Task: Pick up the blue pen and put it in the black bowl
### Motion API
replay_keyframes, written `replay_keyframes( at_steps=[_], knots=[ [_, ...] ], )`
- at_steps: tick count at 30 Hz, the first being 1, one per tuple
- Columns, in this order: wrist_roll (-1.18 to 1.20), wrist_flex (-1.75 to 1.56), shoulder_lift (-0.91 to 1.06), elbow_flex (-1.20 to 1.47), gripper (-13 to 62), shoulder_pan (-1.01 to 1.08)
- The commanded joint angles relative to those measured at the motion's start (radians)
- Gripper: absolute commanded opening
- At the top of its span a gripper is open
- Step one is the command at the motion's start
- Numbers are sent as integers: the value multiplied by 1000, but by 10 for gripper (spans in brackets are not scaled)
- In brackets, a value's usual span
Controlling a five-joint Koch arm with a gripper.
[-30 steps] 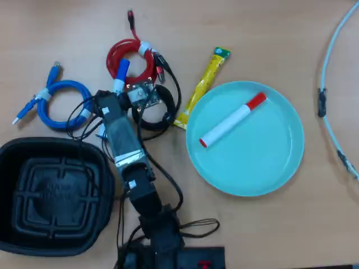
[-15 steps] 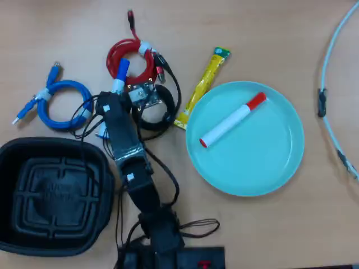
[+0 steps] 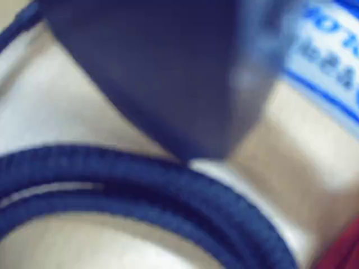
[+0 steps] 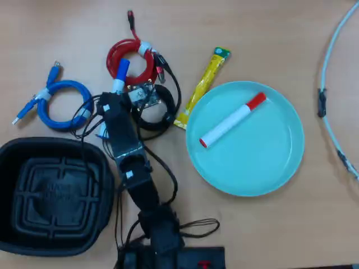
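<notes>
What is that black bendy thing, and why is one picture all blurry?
The black bendy thing is a small robot arm on a wooden table. One camera looks straight down. The blurry picture comes from a camera riding near the claw, very close to a coiled cable. The claw is reaching over the blue pen, which lies among a red cable and a blue cable. I cannot tell if it grips yet. Nearby are the black bowl, and a teal plate holding a red-capped marker.

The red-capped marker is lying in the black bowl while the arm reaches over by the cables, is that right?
Not quite. The overhead view shows the red-capped marker lying on the round teal plate, not in the black bowl, which holds nothing. The rest stands: the arm reaches over by the cables.
</notes>
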Motion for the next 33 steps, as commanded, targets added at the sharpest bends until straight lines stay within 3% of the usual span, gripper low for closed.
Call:
replay_keyframes(
  at_steps=[1, 9, 12, 26, 33],
  knots=[
    [35, -38, 8, -98, 219, -14],
    [40, -37, 8, -107, -93, -44],
    [44, -29, 8, -107, -64, -43],
    [304, 49, 21, -112, -66, -35],
    [644, 49, 41, -129, -65, -23]
  ],
)
